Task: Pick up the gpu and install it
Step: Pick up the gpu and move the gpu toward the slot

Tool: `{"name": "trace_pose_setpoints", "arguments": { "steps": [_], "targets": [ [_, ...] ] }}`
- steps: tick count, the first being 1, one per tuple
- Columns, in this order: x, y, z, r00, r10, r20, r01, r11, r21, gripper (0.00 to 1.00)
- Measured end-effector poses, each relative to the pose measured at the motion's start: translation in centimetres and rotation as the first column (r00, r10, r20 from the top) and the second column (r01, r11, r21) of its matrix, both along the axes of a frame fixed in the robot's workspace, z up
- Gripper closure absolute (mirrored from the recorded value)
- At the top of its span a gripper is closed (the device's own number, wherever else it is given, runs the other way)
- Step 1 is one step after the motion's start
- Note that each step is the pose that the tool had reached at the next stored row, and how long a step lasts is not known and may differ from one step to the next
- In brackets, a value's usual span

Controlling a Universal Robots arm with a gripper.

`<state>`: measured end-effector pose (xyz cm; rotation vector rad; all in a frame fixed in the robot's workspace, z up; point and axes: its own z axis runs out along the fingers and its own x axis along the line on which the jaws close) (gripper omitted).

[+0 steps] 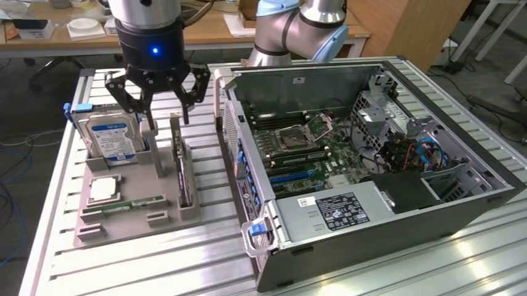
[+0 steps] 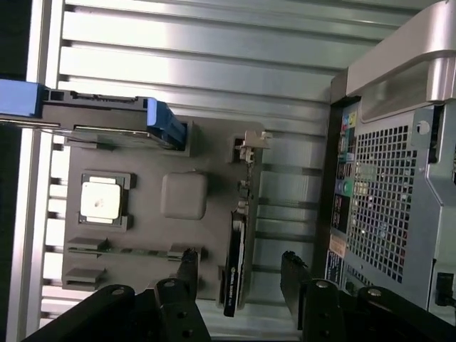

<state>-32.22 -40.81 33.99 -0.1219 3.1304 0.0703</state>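
Currently the end effector (image 1: 163,112) hangs over the grey holder tray (image 1: 123,216), which lies on the slatted metal surface (image 1: 165,265) at the exterior view's left. Its jaws are spread wide and released; nothing is grasped.

1. Position of the gpu (image 1: 182,169): it stands on its long edge in a slot of the holder tray, on the side of the tray nearest the computer case (image 1: 371,203). It has not been lifted.
2. Relation to the end effector: in the wrist view, the end effector (image 2: 240,274) straddles the gpu (image 2: 235,249), with one finger on each side of the card and a gap between each finger and the card's dark face. The card's silver bracket (image 2: 249,142) is at the end away from the fingers.
3. Other parts in the holder tray: a hard drive (image 1: 111,139) with a blue-white label stands upright in the slot beside the gpu. A square processor (image 1: 103,188) lies flat in a recess, and a slim green memory stick (image 1: 136,202) lies near it.
4. Computer case: it lies on its side on the surface, just beside the holder tray, with the side panel off and the motherboard (image 1: 305,148) exposed.
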Motion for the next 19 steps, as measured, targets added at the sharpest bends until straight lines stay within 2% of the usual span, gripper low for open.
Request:
{"name": "trace_pose_setpoints", "arguments": {
  "steps": [7, 19],
  "targets": [
    [0.0, -0.38, -1.27, 1.0, 0.0, 0.0, 0.0, 1.0, -0.0001, 0.41],
    [0.0, -0.63, -3.46, 1.0, 0.0, -0.0001, 0.0, 1.0, -0.0002, 0.41]
  ]
}}
